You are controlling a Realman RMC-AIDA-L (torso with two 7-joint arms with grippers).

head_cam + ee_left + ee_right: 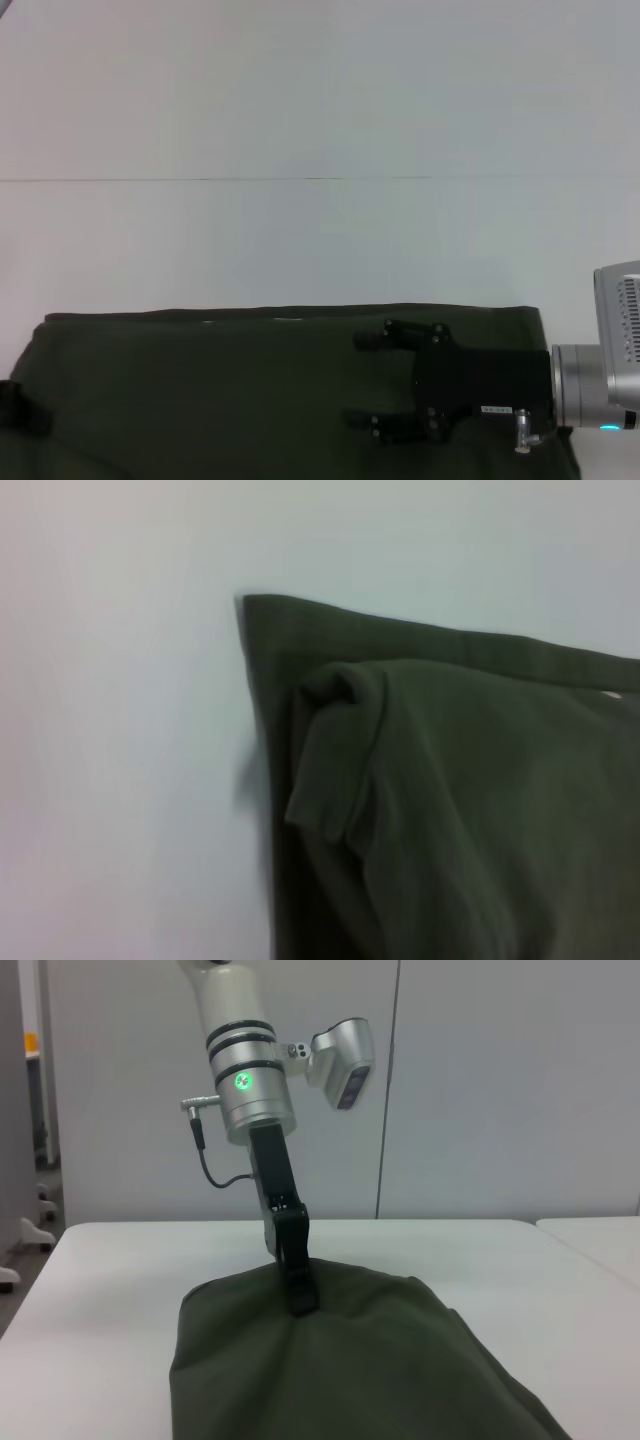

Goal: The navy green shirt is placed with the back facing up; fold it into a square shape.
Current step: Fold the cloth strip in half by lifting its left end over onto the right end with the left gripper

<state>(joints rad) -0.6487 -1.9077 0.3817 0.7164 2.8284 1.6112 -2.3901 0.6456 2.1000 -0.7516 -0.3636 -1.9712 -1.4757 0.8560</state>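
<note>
Right tool (362,381) over navy green shirt (200,390)

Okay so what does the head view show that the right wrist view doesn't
Only the head view shows the right gripper, fingers spread open, hovering over the navy green shirt, plus the shirt's long straight far edge. Only the right wrist view shows the left arm's silver wrist with its green light, standing upright with the left gripper pressed down into the cloth at the shirt's far end, and the wall behind. Both show the shirt lying on the white table.
</note>
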